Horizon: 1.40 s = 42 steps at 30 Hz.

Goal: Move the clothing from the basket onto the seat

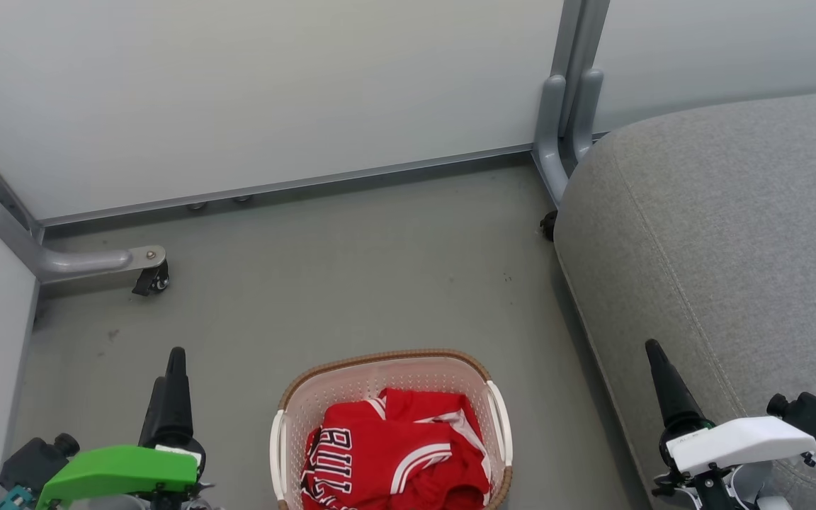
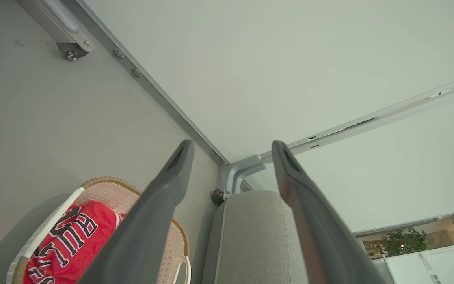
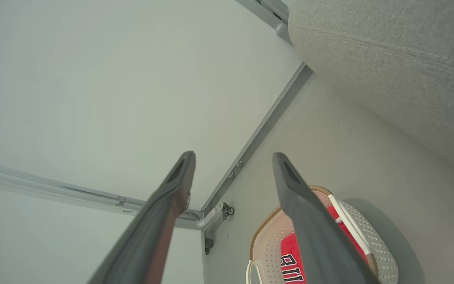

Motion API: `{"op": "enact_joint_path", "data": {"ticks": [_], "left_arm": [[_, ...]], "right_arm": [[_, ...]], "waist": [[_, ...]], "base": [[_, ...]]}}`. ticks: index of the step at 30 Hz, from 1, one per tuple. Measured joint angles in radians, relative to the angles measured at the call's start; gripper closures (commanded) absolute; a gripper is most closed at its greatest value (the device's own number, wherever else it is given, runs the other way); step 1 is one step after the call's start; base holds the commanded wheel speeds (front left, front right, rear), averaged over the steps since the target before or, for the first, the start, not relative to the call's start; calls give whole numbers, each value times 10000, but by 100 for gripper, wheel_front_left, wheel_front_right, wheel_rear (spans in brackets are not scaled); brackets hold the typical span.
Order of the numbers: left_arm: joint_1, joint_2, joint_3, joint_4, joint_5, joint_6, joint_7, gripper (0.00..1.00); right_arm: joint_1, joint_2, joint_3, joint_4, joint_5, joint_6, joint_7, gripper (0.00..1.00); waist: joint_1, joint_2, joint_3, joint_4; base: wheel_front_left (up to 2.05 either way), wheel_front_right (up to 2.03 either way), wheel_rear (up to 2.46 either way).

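Note:
The cream perforated basket (image 1: 387, 359) with a brown rim stands on the floor at the bottom centre of the head view. Red clothing (image 1: 394, 453) with "BULLS" lettering lies bunched inside it. The grey seat (image 1: 720, 234) is to the basket's right, a narrow strip of floor between them. My left gripper (image 1: 168, 368) hangs left of the basket, open and empty. My right gripper (image 1: 659, 361) is over the seat's front edge, also open and empty. The left wrist view shows the left gripper (image 2: 231, 146) with fingers spread, and the clothing (image 2: 73, 240) beyond. In the right wrist view the right gripper (image 3: 233, 156) is likewise spread.
White partition walls close the back and left. A grey metal foot with a castor (image 1: 153, 273) juts in at the left, and a grey post (image 1: 567, 120) stands at the seat's far corner. Grey floor (image 1: 351, 269) lies between the basket and the wall.

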Motion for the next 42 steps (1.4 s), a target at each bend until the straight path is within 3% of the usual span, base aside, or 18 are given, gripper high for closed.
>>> {"op": "enact_joint_path", "data": {"ticks": [16, 26, 42], "left_arm": [[172, 15, -570, -800, 2771, 286, -537, 0], [325, 23, -849, -1085, 4109, 489, -838, 0], [532, 35, -1141, -1419, 5787, 656, -1271, 0]], "right_arm": [[105, -44, 426, -529, -2165, 0, -560, 0], [188, -69, 813, -809, -4011, 0, -867, 0], [357, -94, 1110, -974, -5952, 0, -1296, 0]], "waist": [[0, 0, 71, -4], [0, 0, 76, -19], [0, 0, 86, -77]], "base": [[0, 0, 0], [0, 0, 0], [0, 0, 0]]}}
